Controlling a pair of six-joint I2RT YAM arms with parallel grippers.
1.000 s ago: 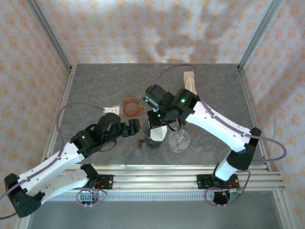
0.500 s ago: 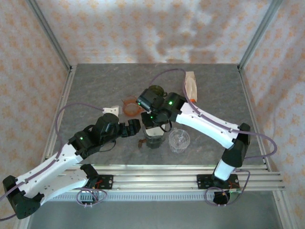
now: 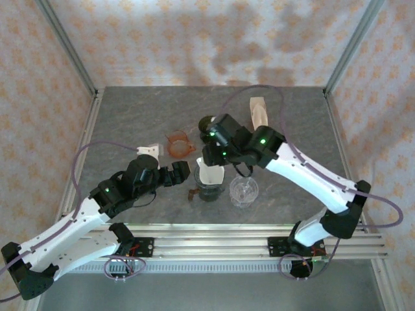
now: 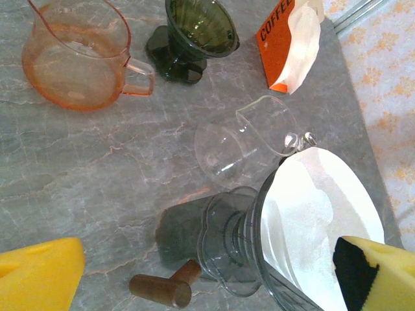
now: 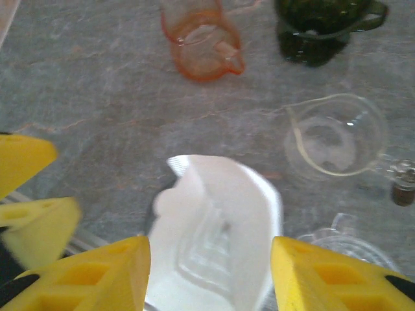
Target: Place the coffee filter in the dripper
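The white coffee filter (image 3: 211, 173) sits opened out inside the clear grey dripper (image 3: 209, 189) at the table's middle. In the right wrist view the filter (image 5: 220, 220) lies below and between the yellow fingers (image 5: 97, 272) of my right gripper (image 5: 211, 272), which is open and holds nothing. My right gripper (image 3: 215, 152) hovers just above the filter. My left gripper (image 3: 179, 173) is open beside the dripper's left. In the left wrist view the dripper (image 4: 237, 243) and the filter (image 4: 311, 207) lie between its yellow pads (image 4: 39, 272), near its brown handle (image 4: 159, 289).
A clear glass server (image 3: 244, 190) stands right of the dripper. An orange pitcher (image 3: 179, 144) and a dark green dripper (image 3: 207, 122) sit behind it. A pack of coffee filters (image 3: 258, 111) lies at the back, and a small white object (image 3: 149, 150) at the left.
My right gripper has opened and let go of the filter, which now rests in the dripper, and it has lifted back a little. The left arm has barely moved.
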